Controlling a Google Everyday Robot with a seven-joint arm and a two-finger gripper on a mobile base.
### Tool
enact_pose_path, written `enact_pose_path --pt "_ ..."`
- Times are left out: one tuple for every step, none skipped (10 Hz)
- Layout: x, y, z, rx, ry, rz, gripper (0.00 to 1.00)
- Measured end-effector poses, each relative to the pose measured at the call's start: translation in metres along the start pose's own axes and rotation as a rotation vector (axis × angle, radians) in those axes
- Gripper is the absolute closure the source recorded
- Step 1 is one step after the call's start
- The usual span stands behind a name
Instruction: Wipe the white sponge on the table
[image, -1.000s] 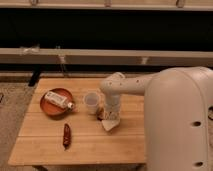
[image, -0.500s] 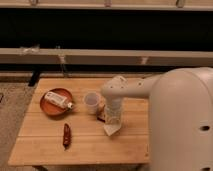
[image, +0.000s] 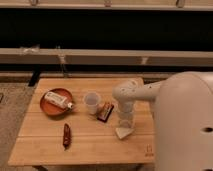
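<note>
White sponge (image: 124, 132) lies on the table (image: 95, 146), right of centre toward the near edge; the gripper (image: 125, 125) stands directly over it, fingers clenched on the sponge. Left of it is a white cup (image: 91, 102) — contents not visible. Further left, a reddish plate (image: 45, 108) holds a white tube (image: 57, 99).
</note>
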Motion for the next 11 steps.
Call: enact_pose_path --pt "-0.01 -0.017 0.002 0.019 -0.002 0.027 1.0" --pt "-0.019 -0.031 0.003 0.035 -0.005 0.049 1.0" --pt "-0.027 -0.042 0.005 0.045 -0.006 0.075 1.0" --pt "-0.034 -0.048 0.007 0.053 -0.009 0.089 1.0" --pt "-0.041 -0.05 0.008 0.061 -0.009 0.097 1.0" --pt "-0.05 -0.048 0.009 0.062 -0.016 0.103 1.0" --pt "-0.051 -0.048 0.009 0.061 -0.017 0.104 1.0" --pt "-0.051 -0.049 0.008 0.06 -0.018 0.106 1.0" --pt "-0.052 -0.048 0.007 0.059 -0.02 0.105 1.0" --pt "-0.053 -0.047 0.006 0.057 -0.023 0.106 1.0" --pt "-0.059 -0.045 0.002 0.05 -0.034 0.106 1.0"
